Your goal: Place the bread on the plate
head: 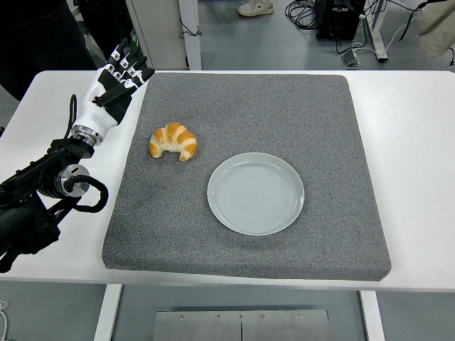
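A golden croissant (pixel 173 141) lies on the grey foam mat (pixel 249 92), left of centre. An empty pale grey plate (pixel 256 192) sits on the mat to the croissant's lower right, apart from it. My left hand (pixel 122 71) is at the mat's far left edge, up and left of the croissant, with fingers stretched out and holding nothing. It does not touch the croissant. My right arm is out of view.
The mat covers most of the white table (pixel 412 142). My left forearm (pixel 64 174) lies over the table's left side. A person's shoe and cables show on the floor beyond the table's far edge.
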Available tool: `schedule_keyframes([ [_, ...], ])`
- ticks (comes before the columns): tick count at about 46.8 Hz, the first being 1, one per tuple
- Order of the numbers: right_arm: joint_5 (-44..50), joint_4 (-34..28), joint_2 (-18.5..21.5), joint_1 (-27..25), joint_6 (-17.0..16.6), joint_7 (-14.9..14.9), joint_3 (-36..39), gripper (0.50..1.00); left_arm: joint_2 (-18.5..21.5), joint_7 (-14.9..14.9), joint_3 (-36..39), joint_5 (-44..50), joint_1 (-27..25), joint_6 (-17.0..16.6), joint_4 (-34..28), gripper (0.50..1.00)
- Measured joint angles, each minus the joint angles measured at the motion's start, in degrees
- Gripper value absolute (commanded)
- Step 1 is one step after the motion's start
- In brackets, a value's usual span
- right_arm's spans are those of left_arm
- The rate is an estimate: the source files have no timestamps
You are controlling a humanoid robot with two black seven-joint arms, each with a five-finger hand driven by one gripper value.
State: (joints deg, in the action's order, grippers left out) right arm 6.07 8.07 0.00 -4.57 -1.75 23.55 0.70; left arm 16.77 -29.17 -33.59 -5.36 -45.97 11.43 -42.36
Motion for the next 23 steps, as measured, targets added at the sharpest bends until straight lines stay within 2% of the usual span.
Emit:
schedule_keyframes([
  [23,0.0,-0.08,0.0,0.0,-0.02,0.0,-0.08,1.0,0.02,-0.03,0.01,0.05,0.1,0.0,0.09,0.969],
])
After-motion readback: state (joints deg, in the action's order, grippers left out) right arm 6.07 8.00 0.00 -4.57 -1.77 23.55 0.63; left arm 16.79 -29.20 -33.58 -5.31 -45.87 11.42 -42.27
